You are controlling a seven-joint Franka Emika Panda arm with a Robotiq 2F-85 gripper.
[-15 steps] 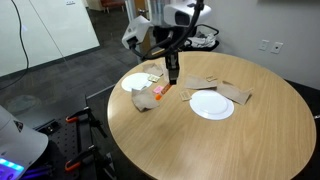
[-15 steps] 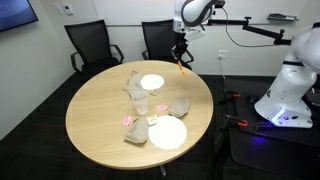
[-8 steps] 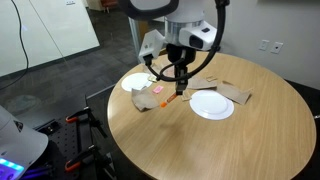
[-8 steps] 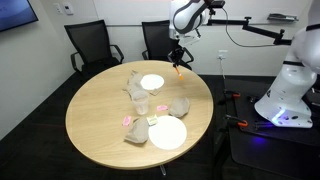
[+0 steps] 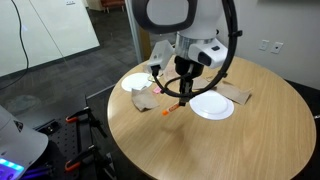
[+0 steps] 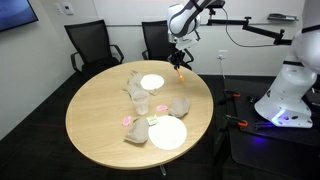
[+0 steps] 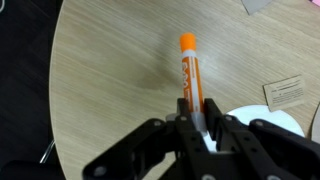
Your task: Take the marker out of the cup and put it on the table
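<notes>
At the bottom of the wrist view, the gripper (image 7: 197, 122) is closed narrowly on the lower end of the marker (image 7: 189, 70). The marker's orange body sticks out toward 12 o'clock over the wood-grain table (image 7: 110, 80). A white plate (image 7: 272, 122) shows at 4 o'clock from the marker, and a paper card (image 7: 288, 92) lies at 3 o'clock. Farther off, in an exterior view, the cup (image 6: 141, 104) stands upright on the table, well apart from the held marker, at about 8 o'clock from it.
</notes>
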